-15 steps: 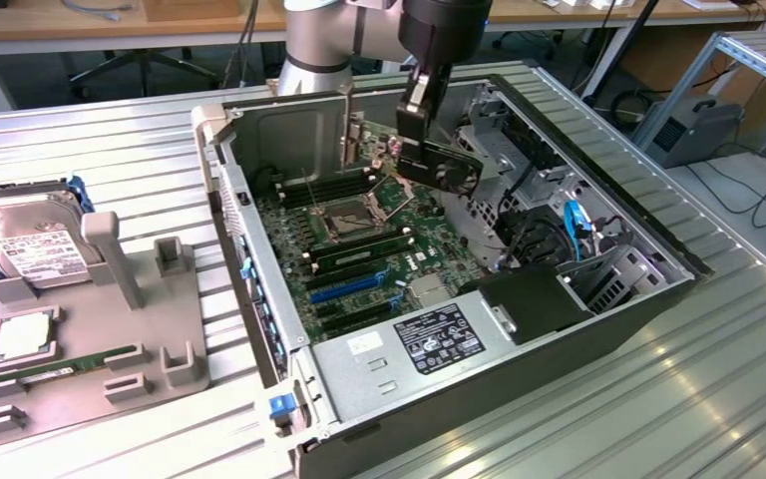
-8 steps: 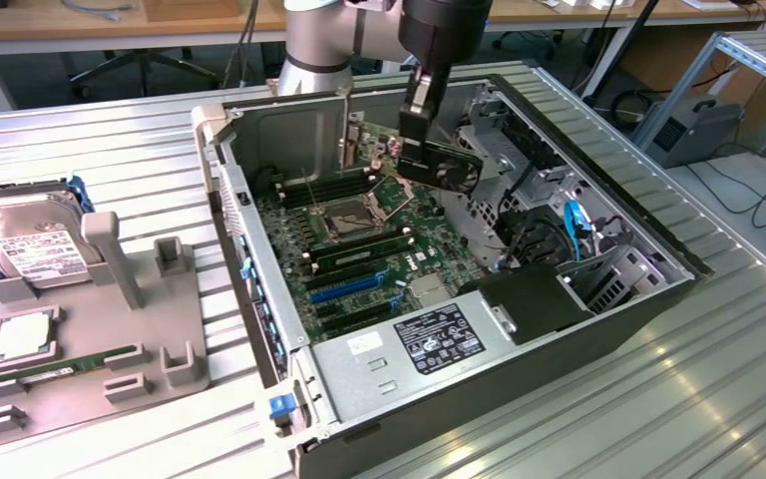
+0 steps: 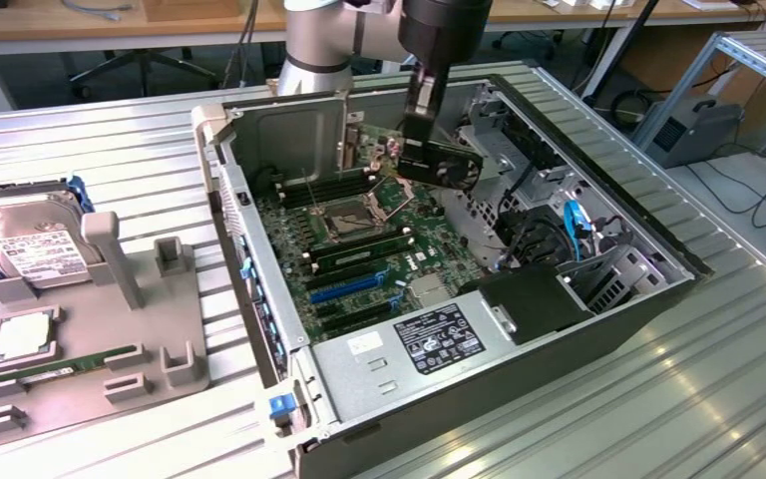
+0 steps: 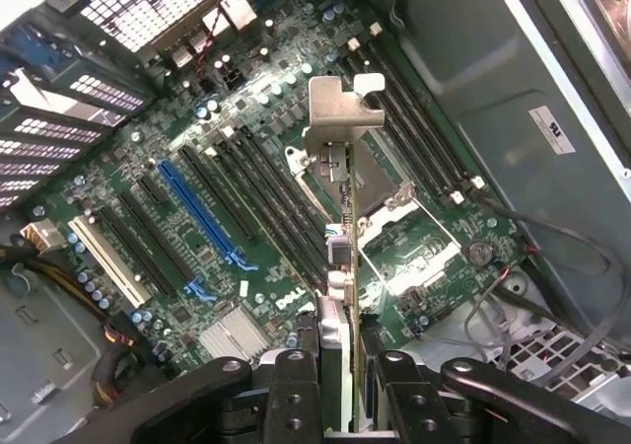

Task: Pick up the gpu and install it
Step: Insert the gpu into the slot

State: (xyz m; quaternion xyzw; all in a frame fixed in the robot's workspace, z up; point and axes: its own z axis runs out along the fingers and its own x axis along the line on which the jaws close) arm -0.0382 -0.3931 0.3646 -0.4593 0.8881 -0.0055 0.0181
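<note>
The gpu, a dark flat card, hangs above the motherboard inside the open computer case. My gripper comes down from above and is shut on the card's upper edge. In the wrist view the gpu is seen edge-on, its silvery bracket pointing away from the camera. The gripper clamps it between both black fingers. The card hovers over the CPU socket area, beside the row of black slots and the long blue slot, apart from the board.
Outside the case, on the exterior view's left, a grey fixture holds a hard drive, a CPU and a RAM stick. Case walls, a black box and blue cables crowd the interior.
</note>
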